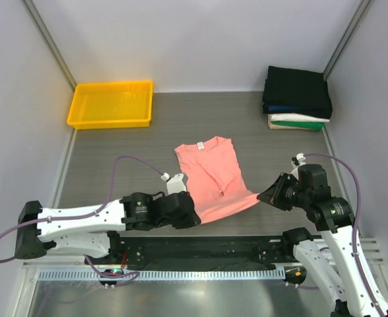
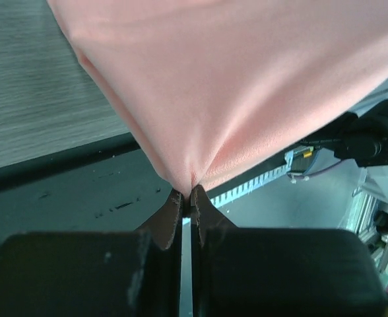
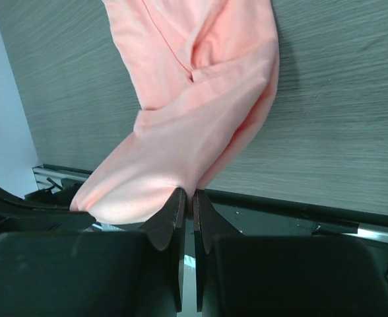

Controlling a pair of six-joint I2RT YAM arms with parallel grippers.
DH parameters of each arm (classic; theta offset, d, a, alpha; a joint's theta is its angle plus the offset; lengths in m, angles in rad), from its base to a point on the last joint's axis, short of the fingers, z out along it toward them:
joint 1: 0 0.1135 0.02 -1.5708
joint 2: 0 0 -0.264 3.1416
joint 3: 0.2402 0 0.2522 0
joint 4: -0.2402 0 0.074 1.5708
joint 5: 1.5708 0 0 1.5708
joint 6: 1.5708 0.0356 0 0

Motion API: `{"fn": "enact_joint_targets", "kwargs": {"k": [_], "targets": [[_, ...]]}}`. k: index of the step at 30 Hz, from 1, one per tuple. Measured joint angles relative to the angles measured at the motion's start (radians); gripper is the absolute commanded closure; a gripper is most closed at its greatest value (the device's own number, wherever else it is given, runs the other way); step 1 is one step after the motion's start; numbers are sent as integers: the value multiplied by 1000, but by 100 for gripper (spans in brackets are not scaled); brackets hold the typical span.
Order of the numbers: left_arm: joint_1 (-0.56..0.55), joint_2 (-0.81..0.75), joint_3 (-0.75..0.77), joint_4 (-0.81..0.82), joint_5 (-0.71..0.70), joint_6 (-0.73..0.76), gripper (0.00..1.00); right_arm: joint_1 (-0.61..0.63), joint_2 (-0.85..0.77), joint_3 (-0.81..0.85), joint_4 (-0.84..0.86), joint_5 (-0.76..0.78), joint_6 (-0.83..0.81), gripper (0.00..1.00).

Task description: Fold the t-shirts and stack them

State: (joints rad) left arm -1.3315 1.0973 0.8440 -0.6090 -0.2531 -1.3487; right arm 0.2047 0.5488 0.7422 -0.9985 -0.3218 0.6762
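Observation:
A salmon-pink t-shirt (image 1: 212, 177) lies on the grey table, its near hem lifted off the surface. My left gripper (image 1: 193, 215) is shut on the hem's near left corner; the cloth (image 2: 247, 86) bunches at its tips (image 2: 187, 193). My right gripper (image 1: 262, 196) is shut on the near right corner; the shirt (image 3: 194, 99) hangs stretched from its tips (image 3: 189, 193). A stack of folded shirts (image 1: 298, 99), black on top, then blue, white and green, sits at the far right.
A yellow plastic tray (image 1: 112, 104) stands at the far left corner. White walls enclose the table on three sides. A black rail (image 1: 200, 251) carrying the arm bases runs along the near edge.

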Motion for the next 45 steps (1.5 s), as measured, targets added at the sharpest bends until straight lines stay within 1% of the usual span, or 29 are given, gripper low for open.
{"fn": "enact_joint_targets", "kwargs": {"k": [2, 6, 8, 12, 20, 25, 28, 30, 31, 32, 33, 34, 35, 36, 37, 38, 39, 40, 41, 43, 44, 45], "targets": [[-5, 24, 64, -58, -44, -6, 100, 0, 31, 50, -23, 8, 0, 99], [35, 60, 177, -135, -100, 12, 100, 1, 180, 170, -23, 51, -20, 99], [89, 61, 204, -142, -103, 38, 100, 1, 257, 215, -4, 68, -29, 99], [240, 69, 226, -134, -74, 113, 100, 4, 414, 276, 62, 75, -44, 99], [522, 198, 288, -75, 91, 274, 100, 10, 732, 444, 164, 80, -77, 99], [659, 301, 336, -41, 196, 351, 100, 11, 919, 566, 207, 80, -97, 99], [743, 383, 380, -23, 272, 394, 100, 12, 1042, 657, 219, 79, -105, 99], [808, 466, 431, -12, 329, 423, 96, 12, 1145, 738, 232, 75, -111, 99], [840, 517, 464, -14, 361, 438, 90, 12, 1209, 795, 226, 72, -111, 95], [869, 567, 499, -10, 381, 452, 83, 12, 1276, 861, 224, 72, -114, 84], [904, 637, 549, -7, 409, 472, 60, 12, 1337, 919, 228, 69, -114, 62], [938, 715, 612, -25, 429, 499, 51, 11, 1408, 990, 229, 67, -113, 31], [970, 803, 700, -61, 447, 516, 45, 8, 1489, 1073, 230, 71, -114, 24], [1001, 904, 802, -83, 465, 533, 37, 5, 1567, 1167, 213, 77, -122, 20], [1029, 1010, 912, -108, 478, 560, 32, 0, 1645, 1258, 198, 80, -125, 16], [1049, 1104, 1017, -154, 483, 582, 32, -5, 1735, 1372, 199, 84, -126, 15], [1068, 1184, 1113, -193, 485, 599, 31, -8, 1788, 1433, 198, 88, -129, 14], [1083, 1243, 1175, -215, 484, 609, 30, -12, 1826, 1468, 199, 90, -133, 13], [1092, 1267, 1196, -227, 484, 621, 29, -15, 1837, 1462, 202, 93, -138, 12], [1100, 1255, 1164, -265, 488, 628, 28, -23, 1812, 1370, 215, 99, -150, 11], [1098, 1223, 1125, -265, 487, 629, 28, -26, 1785, 1305, 223, 102, -152, 12], [1094, 1184, 1078, -264, 485, 629, 28, -29, 1738, 1203, 260, 104, -155, 12]]}}
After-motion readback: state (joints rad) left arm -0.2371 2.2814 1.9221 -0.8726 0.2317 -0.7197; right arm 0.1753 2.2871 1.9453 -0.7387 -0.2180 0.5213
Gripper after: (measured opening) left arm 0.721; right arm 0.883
